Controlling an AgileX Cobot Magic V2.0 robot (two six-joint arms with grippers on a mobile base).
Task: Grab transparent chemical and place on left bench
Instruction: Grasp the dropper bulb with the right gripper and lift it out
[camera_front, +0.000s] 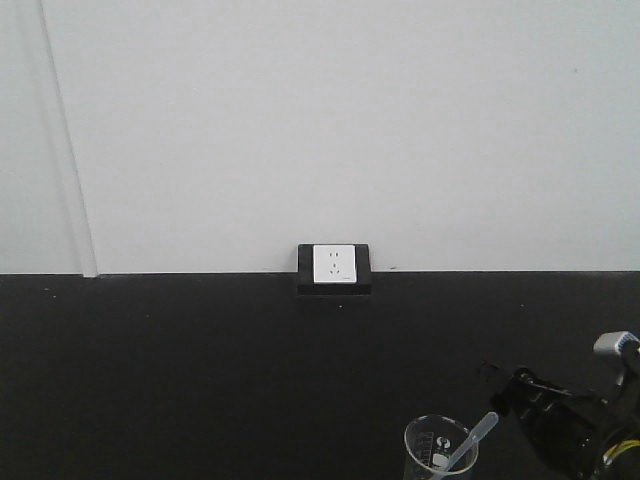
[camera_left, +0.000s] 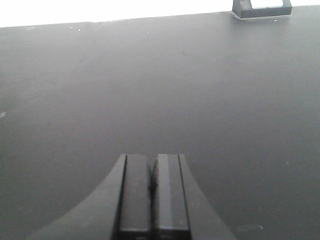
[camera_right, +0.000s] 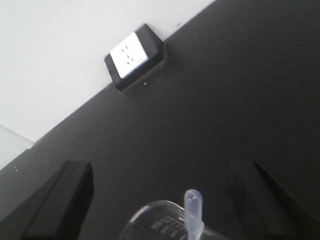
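Note:
The transparent chemical, a slim colourless dropper pipette, stands tilted in a clear glass beaker at the front of a black counter, bulb end up. In the right wrist view the pipette's bulb rises from the beaker's rim. My right gripper is open, with one finger on each side of the beaker and pipette and touching neither. My left gripper is shut and empty, low over bare counter. The left bench is out of view.
A white wall socket in a black housing stands at the counter's back edge against a white wall; it also shows in the right wrist view. My right arm is at the front right.

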